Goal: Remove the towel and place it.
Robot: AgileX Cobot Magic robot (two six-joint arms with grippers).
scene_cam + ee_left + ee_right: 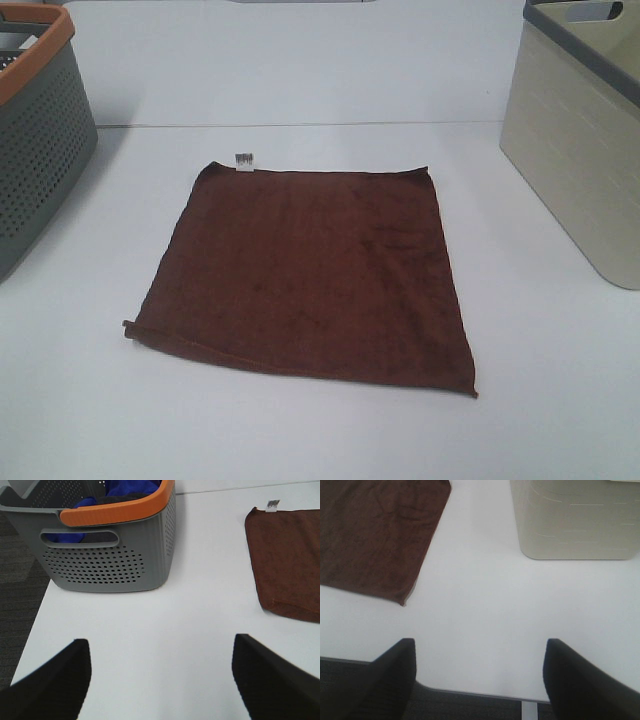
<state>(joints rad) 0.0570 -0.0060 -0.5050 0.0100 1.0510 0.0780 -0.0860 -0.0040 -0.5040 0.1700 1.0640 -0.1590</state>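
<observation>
The dark reddish-brown towel lies flat and spread out in the middle of the white table, with a small white tag at its far left corner. Part of it shows in the left wrist view and in the right wrist view. Neither gripper shows in the exterior high view. My left gripper is open and empty above the table's left part, apart from the towel. My right gripper is open and empty over the table's near right edge, apart from the towel.
A grey perforated basket with an orange rim stands at the left and holds blue cloth. A beige bin with a dark rim stands at the right, also in the right wrist view. The table's front edge is near.
</observation>
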